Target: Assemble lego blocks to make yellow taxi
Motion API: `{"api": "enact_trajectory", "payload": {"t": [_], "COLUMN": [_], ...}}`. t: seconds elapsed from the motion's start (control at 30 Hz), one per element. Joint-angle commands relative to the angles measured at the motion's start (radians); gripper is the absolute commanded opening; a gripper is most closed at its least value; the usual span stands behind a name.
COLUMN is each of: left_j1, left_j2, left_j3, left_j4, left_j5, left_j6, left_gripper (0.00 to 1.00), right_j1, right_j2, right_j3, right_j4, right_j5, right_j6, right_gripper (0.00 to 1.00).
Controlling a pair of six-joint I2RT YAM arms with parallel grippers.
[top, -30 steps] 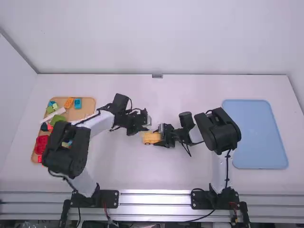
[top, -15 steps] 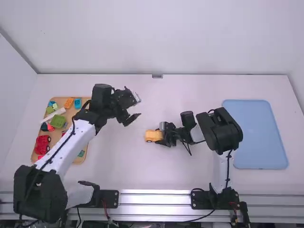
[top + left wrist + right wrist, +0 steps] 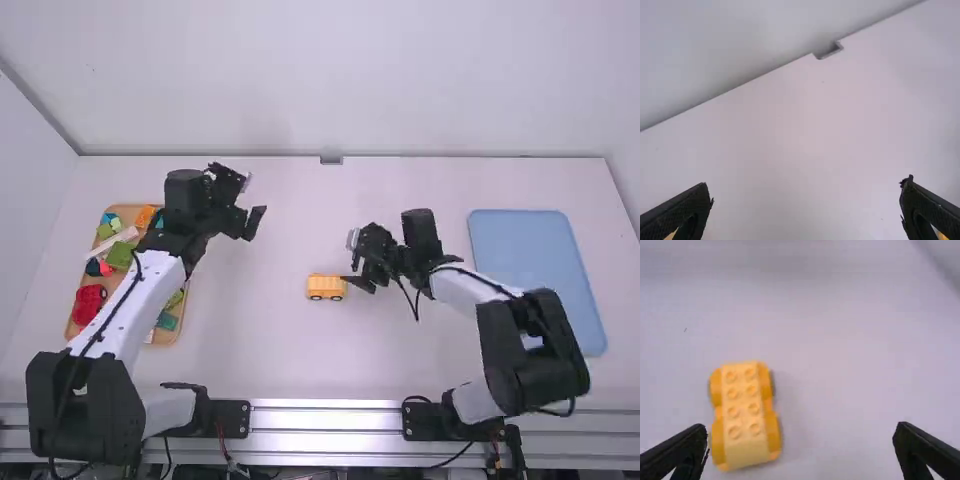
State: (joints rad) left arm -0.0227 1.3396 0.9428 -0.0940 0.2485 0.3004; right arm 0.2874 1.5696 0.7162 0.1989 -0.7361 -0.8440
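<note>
On the white surface (image 3: 270,350), both arms have just drawn away from the work. The right arm (image 3: 525,335), whose black end was up against the car half a second ago, has backed off towards its own side; the left arm (image 3: 105,340) has pulled slightly farther back, beside the tan tray (image 3: 127,212) of loose blocks. The blue tray (image 3: 530,255) lies at the right. The right pincer (image 3: 801,426) is spread and empty, and so is the left pincer (image 3: 806,185).

The yellow car (image 3: 326,287) now stands free, upright near the middle, about where it was. That probably means a joining or pressing step is finished. Its top studs (image 3: 754,407) are bare, so another piece may be due; if so, the car will likely need steadying, since a push could roll it.
</note>
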Motion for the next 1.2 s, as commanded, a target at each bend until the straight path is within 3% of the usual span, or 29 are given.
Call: {"api": "enact_trajectory", "payload": {"t": [0.0, 0.2, 0.4, 0.53, 0.67, 0.93, 1.17], "left_j1": [0.031, 0.115, 0.221, 0.306, 0.371, 0.497, 0.564], "left_j2": [-0.022, -0.08, -0.171, -0.241, -0.303, -0.423, -0.334], "left_j3": [-0.005, -0.005, -0.005, -0.005, -0.005, -0.005, 0.015], "left_j4": [0.0, -0.014, -0.096, -0.161, -0.217, -0.314, -0.268], "left_j5": [-0.006, -0.114, -0.172, -0.238, -0.303, -0.576, -0.47], "left_j6": [-0.05, -0.225, -0.29, -0.366, -0.397, -0.672, -0.582], "left_gripper": [0.99, 0.99, 0.99, 0.99, 0.99, 0.99, 0.99], "right_j1": [0.013, 0.067, 0.134, 0.165, 0.187, 0.224, 0.223], "right_j2": [-0.071, -0.08, 0.067, 0.129, 0.158, 0.158, 0.158], "right_j3": [0.037, 0.243, 0.48, 0.572, 0.612, 0.62, 0.62], "right_j4": [0.002, -0.13, -0.212, -0.234, -0.233, -0.23, -0.237], "right_j5": [0.027, 0.026, -0.09, -0.101, -0.105, -0.101, -0.101], "right_j6": [0.109, 0.182, 0.243, 0.322, 0.304, 0.278, 0.268], "right_gripper": [0.99, 0.99, 0.99, 0.99, 0.99, 0.99, 0.99]}}
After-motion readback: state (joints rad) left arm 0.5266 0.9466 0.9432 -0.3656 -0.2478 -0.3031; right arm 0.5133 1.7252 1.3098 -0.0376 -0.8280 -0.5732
